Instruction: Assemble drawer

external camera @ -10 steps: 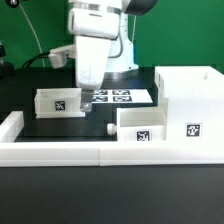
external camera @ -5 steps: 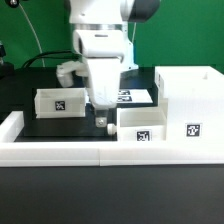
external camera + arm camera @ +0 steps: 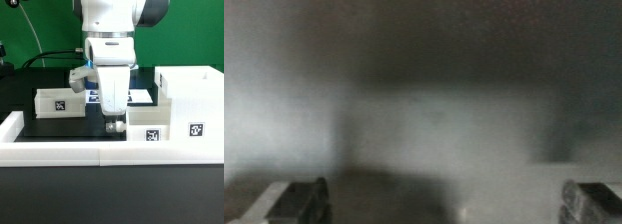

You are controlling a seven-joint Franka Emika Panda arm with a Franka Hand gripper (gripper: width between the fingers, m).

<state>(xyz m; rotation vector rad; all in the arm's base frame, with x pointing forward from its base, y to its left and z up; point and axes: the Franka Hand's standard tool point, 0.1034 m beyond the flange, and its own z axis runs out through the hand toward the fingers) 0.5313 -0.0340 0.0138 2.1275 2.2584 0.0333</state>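
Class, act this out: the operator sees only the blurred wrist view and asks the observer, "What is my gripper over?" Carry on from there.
Observer: Your gripper is low at the end of a small tray, the end toward the exterior view's left.
Operator: Where is the other tray?
Observer: The second tray sits farther to the exterior view's left, apart from the gripper.
Operator: And the shell?
Observer: The large shell stands at the exterior view's right, beside the first tray.

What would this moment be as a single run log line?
pincer: low over black table, at small white plastic tray, contact unclear | second small white tray: apart | large white boxy shell: upright
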